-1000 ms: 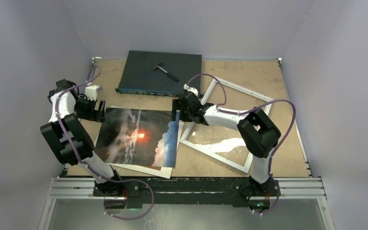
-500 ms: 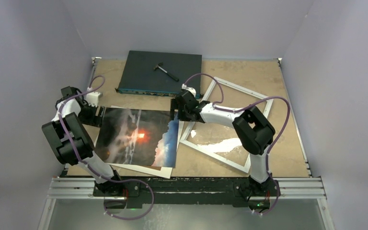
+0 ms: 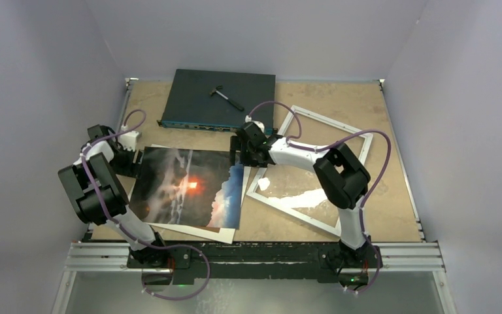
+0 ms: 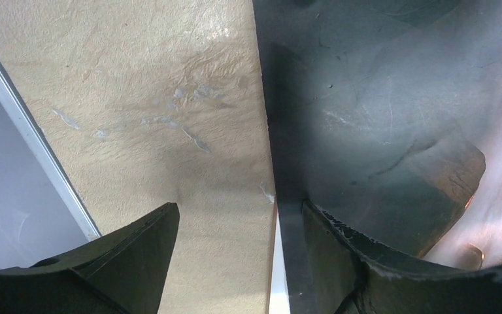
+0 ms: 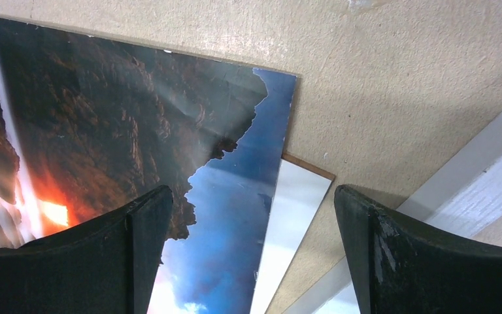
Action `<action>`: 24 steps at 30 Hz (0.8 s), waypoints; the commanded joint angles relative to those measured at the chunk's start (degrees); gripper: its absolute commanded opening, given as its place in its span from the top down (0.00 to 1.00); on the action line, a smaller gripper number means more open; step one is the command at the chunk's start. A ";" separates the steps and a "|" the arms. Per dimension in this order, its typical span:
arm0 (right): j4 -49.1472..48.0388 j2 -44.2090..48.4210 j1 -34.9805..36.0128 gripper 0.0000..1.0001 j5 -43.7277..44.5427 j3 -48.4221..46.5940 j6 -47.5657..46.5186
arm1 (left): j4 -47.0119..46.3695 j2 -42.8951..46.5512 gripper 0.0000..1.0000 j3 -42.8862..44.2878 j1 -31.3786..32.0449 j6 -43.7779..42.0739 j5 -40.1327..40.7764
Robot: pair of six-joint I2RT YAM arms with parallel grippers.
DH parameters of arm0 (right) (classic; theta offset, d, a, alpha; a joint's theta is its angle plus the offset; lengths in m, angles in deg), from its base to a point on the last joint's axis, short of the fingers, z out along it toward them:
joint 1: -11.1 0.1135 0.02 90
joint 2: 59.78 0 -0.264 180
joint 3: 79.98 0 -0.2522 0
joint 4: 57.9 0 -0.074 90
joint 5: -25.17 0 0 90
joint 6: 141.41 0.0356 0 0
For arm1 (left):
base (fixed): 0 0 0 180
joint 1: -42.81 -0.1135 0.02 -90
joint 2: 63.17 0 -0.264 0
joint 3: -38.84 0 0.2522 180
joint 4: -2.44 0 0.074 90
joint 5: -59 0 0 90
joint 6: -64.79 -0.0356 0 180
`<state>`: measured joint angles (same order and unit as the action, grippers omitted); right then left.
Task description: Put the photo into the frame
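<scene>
Your photo [image 3: 189,186] lies flat on the surface [image 3: 340,95] at centre left of the top view. Its slightly longer side runs left to right, the right end a little lower, and the blue strip faces the frame [image 3: 301,217]. The frame sits skewed at centre right, just beside the photo. Your left tool [image 4: 238,216] is spread apart and grips nothing; it straddles the photo's left edge, one finger over the print and one over bare surface. Your right tool [image 5: 251,196] gapes wide and empty above the photo's upper right corner. You have one photo, one frame, two tools, one white sheet [image 5: 287,222] under the photo and one dark box [image 3: 219,98] at the top.
</scene>
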<state>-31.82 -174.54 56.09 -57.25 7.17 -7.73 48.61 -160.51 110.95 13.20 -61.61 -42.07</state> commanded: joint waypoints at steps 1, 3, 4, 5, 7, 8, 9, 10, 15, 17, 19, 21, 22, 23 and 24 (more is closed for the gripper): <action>3.68 -1.63 0.22 0.04 -2.49 -1.07 1.70 | -4.47 -1.50 0.32 -2.41 -0.28 0.54 0.61; 3.27 -1.74 0.27 0.04 -2.77 -0.92 2.03 | -4.75 -1.79 0.32 -2.76 -0.23 0.54 0.26; 2.87 -1.63 0.27 0.04 -3.03 -0.75 2.22 | -4.92 -1.94 0.33 -2.87 -0.24 0.54 0.14; 2.38 -1.42 0.27 0.04 -3.29 -0.53 2.46 | -5.08 -2.16 0.33 -3.02 -0.28 0.50 0.05; 0.48 -0.38 0.22 0.04 -5.99 0.94 3.37 | -5.19 -2.62 0.33 -3.18 -0.22 0.54 -0.24; -0.90 0.22 0.15 0.04 -7.21 1.68 4.65 | -5.30 -2.84 0.33 -3.23 -0.23 0.54 -0.41; -2.70 0.81 0.20 0.04 -7.39 2.52 5.08 | -5.39 -3.02 0.33 -3.39 -0.19 0.54 -0.52; -4.81 1.72 0.14 0.04 -8.70 3.40 5.35 | -5.54 -3.15 0.33 -3.58 -0.19 0.54 -0.61; -12.66 5.28 0.18 0.04 -10.06 8.45 7.61 | -5.36 -3.30 0.35 -3.94 -0.19 -0.16 -0.88; -15.01 6.33 0.18 0.04 -10.43 9.78 8.25 | -5.46 -3.15 0.35 -4.04 -0.19 -0.29 -0.95; -16.61 7.21 0.18 0.04 -10.85 10.78 8.63 | -5.43 -3.19 0.35 -4.04 -0.10 -0.25 -1.12; -18.07 8.10 0.18 0.04 -11.34 11.67 8.90 | -5.42 -3.17 0.35 -4.16 0.04 -0.08 -1.15; -18.50 8.53 0.18 0.04 -11.43 11.87 8.97 | -5.49 -3.07 0.35 -4.31 0.25 -0.07 -1.15; -19.03 9.00 0.18 0.04 -11.44 12.08 9.05 | -5.55 -3.03 0.36 -4.51 0.37 -0.01 -1.08; -19.37 9.54 0.10 0.04 -11.25 12.22 9.10 | -5.59 -2.98 0.36 -4.63 0.53 -0.01 -0.94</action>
<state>-45.48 -168.46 55.29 -64.25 18.61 -1.34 46.38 -160.32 109.88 13.18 -60.83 -43.82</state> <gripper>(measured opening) 0.962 0.647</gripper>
